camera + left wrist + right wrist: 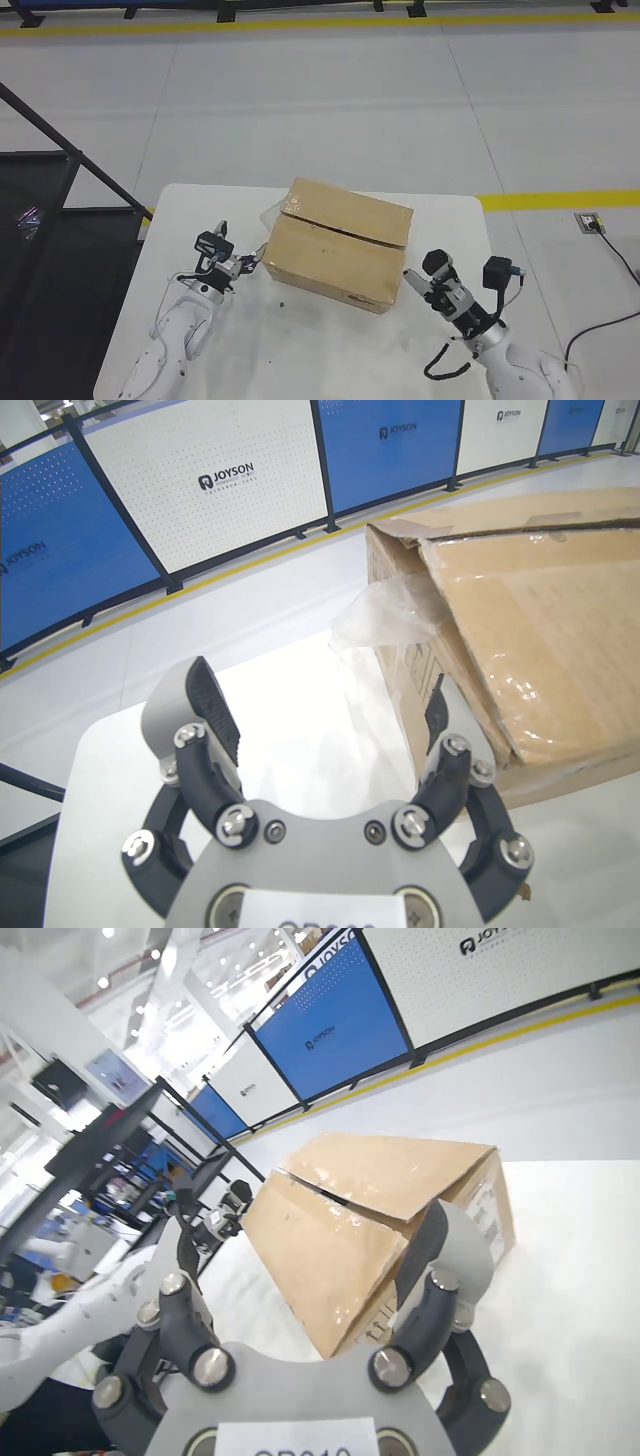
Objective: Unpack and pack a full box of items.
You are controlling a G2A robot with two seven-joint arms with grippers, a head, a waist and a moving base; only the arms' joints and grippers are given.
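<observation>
A brown cardboard box (pixel 340 245) sits on the white desk (pixel 300 350), about midway across it and towards the far edge, turned at a slight angle. Its top flaps are folded down and meet along a seam that gapes a little, and glossy clear tape runs over the cardboard. A crumpled piece of clear plastic (pixel 385 620) sticks out at the upper corner of the box's left end.

The left hand (pixel 320 700) hangs low over the desk just beside that left end. Its two fingers are spread wide with nothing between them, and the dark ribbed pad (pixel 212 705) of one faces inward. The other finger is close to the side of the box; I can't tell whether it touches.

The right hand (pixel 420 285) is near the front right corner of the box, pointed at it. Its fingers are also spread apart and empty. From behind that hand, the corner of the box shows between the two fingers.

Past the desk lies pale floor crossed by a yellow line (pixel 560 200), with a fence of blue and white panels (pixel 210 500) beyond it.
</observation>
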